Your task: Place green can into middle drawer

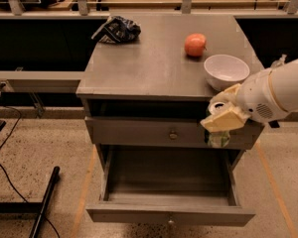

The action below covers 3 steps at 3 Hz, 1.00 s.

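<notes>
My gripper [221,125] hangs at the right front of the grey cabinet, in front of the drawer with the centred round knob [173,134]. It is shut on the green can [218,139], whose lower part shows below the pale fingers [223,119]. The can hangs above the right side of the middle drawer [170,216], which is pulled out wide open with a bare inside. The white arm [278,90] reaches in from the right.
On the cabinet top [139,66] sit a white bowl [226,71] at the right front, a red-orange fruit [195,44] behind it and a dark crumpled bag [116,29] at the back left. A black bar [44,202] lies on the floor at the left.
</notes>
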Tool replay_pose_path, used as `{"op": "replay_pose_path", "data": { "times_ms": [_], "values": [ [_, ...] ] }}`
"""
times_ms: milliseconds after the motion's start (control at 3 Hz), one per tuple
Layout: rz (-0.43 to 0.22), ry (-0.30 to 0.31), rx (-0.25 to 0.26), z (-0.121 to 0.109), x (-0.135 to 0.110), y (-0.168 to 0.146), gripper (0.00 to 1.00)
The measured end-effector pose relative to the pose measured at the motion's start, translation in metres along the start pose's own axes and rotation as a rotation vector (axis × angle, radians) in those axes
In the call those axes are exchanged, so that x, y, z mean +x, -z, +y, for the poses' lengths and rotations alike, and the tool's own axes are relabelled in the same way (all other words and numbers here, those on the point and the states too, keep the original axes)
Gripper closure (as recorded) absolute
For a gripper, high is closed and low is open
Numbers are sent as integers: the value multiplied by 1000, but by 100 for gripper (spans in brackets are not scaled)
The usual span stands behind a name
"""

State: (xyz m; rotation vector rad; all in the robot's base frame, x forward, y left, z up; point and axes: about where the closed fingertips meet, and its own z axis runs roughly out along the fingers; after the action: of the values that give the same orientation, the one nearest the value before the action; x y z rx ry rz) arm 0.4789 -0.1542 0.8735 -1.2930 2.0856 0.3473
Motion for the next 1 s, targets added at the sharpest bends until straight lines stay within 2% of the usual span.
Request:
{"op": "replay_pose_path", "data": {
  "times_ms": [333, 667, 1000],
  "values": [
    [-31, -8, -26, -7, 12, -18, 100],
    [-114, -54, -71, -5, 55, -62, 100],
    [-223, -79, -79, 7, 98, -96, 100]
  ]
}}
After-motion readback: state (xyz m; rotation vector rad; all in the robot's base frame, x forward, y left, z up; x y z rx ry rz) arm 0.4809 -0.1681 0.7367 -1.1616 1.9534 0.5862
